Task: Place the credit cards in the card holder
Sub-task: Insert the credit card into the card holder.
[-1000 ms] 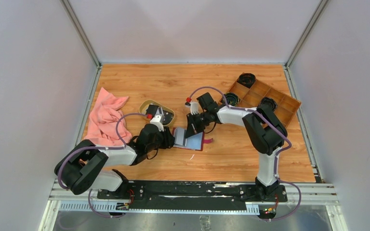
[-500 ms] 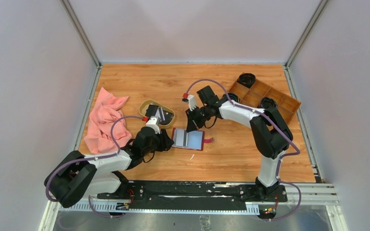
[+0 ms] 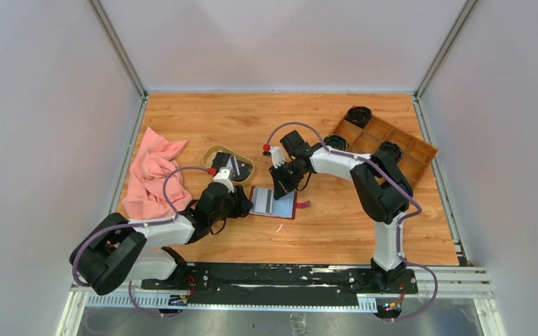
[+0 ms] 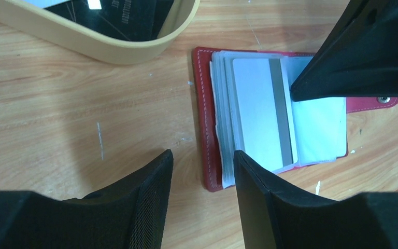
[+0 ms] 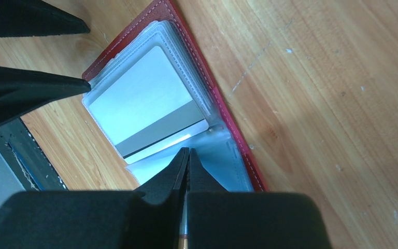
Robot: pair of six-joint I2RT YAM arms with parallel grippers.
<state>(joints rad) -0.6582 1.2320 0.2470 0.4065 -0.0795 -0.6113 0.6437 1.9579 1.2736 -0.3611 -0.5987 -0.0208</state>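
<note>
The dark red card holder point(image 3: 285, 205) lies open on the table, also seen in the left wrist view point(image 4: 208, 119) and the right wrist view point(image 5: 229, 122). A pale grey credit card point(image 4: 256, 111) with a dark stripe lies in its clear pockets, also in the right wrist view point(image 5: 142, 104). My left gripper point(image 4: 201, 155) is open, straddling the holder's left edge point(image 3: 244, 205). My right gripper point(image 5: 187, 152) is shut, tips on the clear pocket leaf beside the card point(image 3: 280, 189). Black credit cards point(image 3: 224, 163) lie in the tan dish.
The oval tan dish point(image 3: 210, 150) sits just behind the left gripper, its rim close in the left wrist view point(image 4: 109, 46). A pink cloth point(image 3: 150, 175) lies at the left. A brown wooden compartment tray point(image 3: 392, 136) with black round items stands at the back right.
The right gripper lifted off the holder toward the back, then came back down onto it. The striped card now shows uncovered in the pocket. The left arm shifted slightly.
</note>
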